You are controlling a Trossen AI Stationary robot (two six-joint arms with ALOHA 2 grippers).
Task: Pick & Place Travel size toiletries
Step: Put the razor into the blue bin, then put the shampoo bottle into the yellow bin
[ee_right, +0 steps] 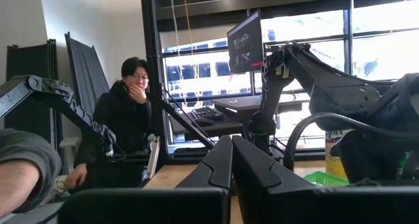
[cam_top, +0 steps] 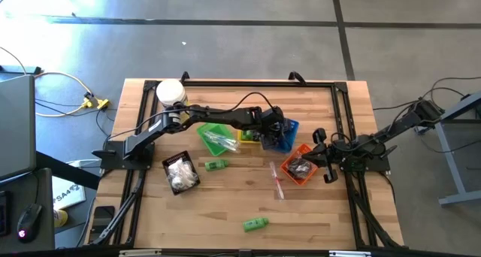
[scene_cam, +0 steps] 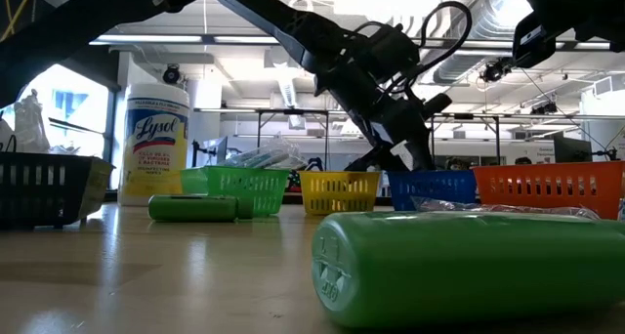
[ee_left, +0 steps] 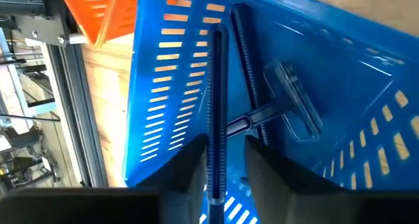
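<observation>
My left gripper (ee_left: 227,144) reaches slanting down into the blue basket (cam_top: 288,134) and stands open. A long dark razor handle (ee_left: 216,86) runs between its fingers, close to one of them. Another razor with a clear cap (ee_left: 296,107) lies on the basket's floor. Two green bottles (cam_top: 216,164) (cam_top: 255,224) and clear-wrapped sticks (cam_top: 276,179) lie on the table. My right gripper (ee_right: 230,160) is shut and holds nothing, raised at the table's right edge (cam_top: 322,146). My left gripper has the dark razor's handle (ee_left: 217,152) between its open fingers, right beside one finger (ee_left: 196,165), with a gap to the other. I cannot tell whether that finger touches it. The handle lies along the fingers, its far end inside the blue basket.
The green (cam_top: 218,137), yellow (cam_top: 250,138) and orange (cam_top: 301,167) baskets flank the blue one, and a black basket (cam_top: 180,173) with white sachets stands at near left. A big white jar (cam_top: 171,93) stands at far left. A person (ee_right: 127,119) sits beyond the table.
</observation>
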